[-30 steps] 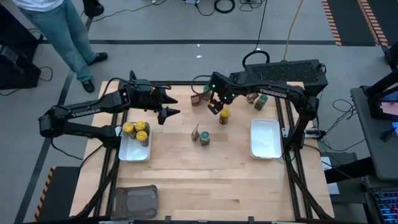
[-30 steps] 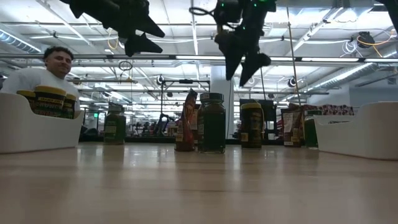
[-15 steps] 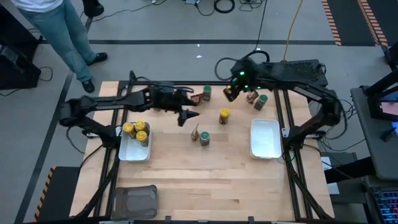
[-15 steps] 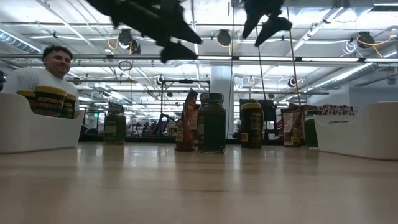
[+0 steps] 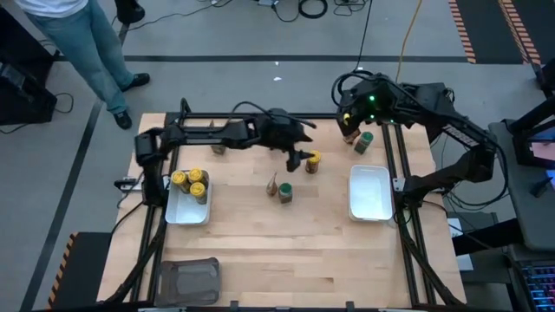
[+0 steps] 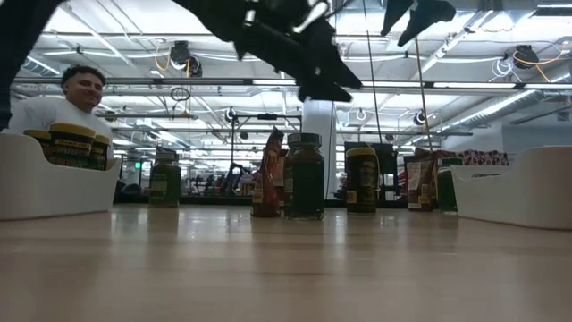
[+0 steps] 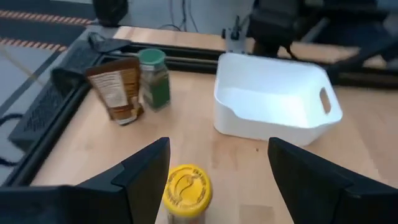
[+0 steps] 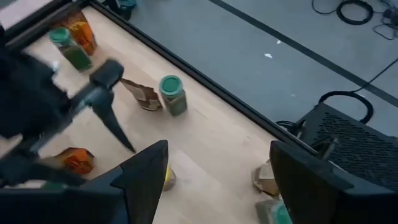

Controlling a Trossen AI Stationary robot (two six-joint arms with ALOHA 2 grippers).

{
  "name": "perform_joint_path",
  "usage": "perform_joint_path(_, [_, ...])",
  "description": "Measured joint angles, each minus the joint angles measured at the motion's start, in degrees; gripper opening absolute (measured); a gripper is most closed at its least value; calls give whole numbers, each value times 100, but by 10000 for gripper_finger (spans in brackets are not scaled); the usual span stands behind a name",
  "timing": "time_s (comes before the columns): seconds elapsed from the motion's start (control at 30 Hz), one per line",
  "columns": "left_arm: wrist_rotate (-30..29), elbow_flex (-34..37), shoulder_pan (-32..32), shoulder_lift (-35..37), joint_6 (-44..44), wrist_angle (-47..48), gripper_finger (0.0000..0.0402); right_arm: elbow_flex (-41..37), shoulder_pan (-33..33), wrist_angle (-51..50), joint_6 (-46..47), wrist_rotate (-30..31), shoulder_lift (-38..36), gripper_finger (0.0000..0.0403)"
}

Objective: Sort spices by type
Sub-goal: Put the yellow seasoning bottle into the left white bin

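Observation:
A yellow-lidded spice jar (image 5: 312,161) stands alone mid-table, toward the far side. My left gripper (image 5: 301,149) hovers open beside and above it. In the left wrist view the jar (image 7: 186,190) shows low between the spread fingers, untouched. My right gripper (image 5: 344,120) hangs open, high over the far right corner, above a green-lidded jar (image 5: 365,141) and a brown packet (image 5: 350,134). Another green-lidded jar (image 5: 284,192) and a packet (image 5: 272,185) stand mid-table. Three yellow-lidded jars (image 5: 191,182) stand in the left white tray (image 5: 184,211).
An empty white tray (image 5: 368,192) lies at the right and a dark grey tray (image 5: 189,279) at the near left corner. More green-lidded jars (image 8: 173,93) and packets (image 8: 142,93) stand along the far edge, partly under my left arm. A person (image 5: 87,43) stands beyond the far left corner.
My left gripper has swept from over the table beside the left tray toward the table's right, sinking a little, and now hovers by the lone yellow-lidded jar. My right gripper has risen from near that jar and drawn back toward the far right corner. Both stay open; nothing on the table has moved.

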State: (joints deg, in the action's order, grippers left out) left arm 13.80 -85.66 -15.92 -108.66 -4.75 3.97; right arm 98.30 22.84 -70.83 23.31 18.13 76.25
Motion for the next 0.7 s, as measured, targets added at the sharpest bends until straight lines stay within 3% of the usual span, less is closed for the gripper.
perform_joint_path(0.2, [-76,-507,45,-707,-59,10,274,-2,81,-190,-197,-22,0,265])
perform_joint_path(0.37, [-144,-702,82,-894,-24,74,281,-107,87,-183,-320,-14,-19,265])
perform_joint_path(0.7, [-1054,-811,304,-909,-346,192,380,-585,163,55,-498,-40,-52,265])
